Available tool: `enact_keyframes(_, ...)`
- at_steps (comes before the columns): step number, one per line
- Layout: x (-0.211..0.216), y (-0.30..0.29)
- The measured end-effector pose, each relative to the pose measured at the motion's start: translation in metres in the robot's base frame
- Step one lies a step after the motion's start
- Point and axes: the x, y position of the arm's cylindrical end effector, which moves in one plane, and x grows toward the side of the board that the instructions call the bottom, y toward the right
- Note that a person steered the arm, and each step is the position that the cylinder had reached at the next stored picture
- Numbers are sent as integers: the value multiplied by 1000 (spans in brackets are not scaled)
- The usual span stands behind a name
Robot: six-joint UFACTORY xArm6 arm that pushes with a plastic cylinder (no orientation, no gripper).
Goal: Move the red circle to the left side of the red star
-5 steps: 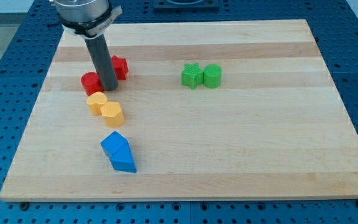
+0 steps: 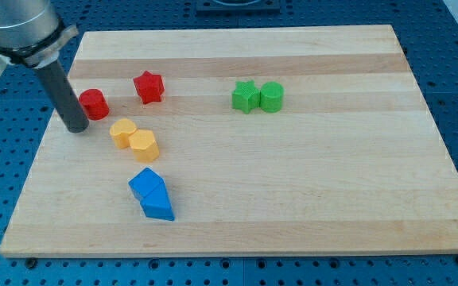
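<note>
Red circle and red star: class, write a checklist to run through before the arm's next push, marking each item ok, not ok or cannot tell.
1. Red circle lies on the view's left of the red star: ok.
2. Circle and star are apart, with bare board between them: ok.
3. My tip is clear of the circle: cannot tell; it stands close at the circle's lower left.
4. The two yellow blocks are clear of my tip: ok.
5. Circle sits fully on the board: ok.
</note>
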Motion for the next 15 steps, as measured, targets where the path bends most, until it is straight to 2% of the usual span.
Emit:
enact_keyframes(1, -5, -5)
enact_keyframes(4, -37, 47)
enact_keyframes(5, -38, 48)
enact_keyframes(7, -39, -6)
enact_keyframes(8, -55, -17)
enact_keyframes(10, -80, 7)
enact_keyframes(14, -81, 56)
enact_keyframes(15, -74, 40)
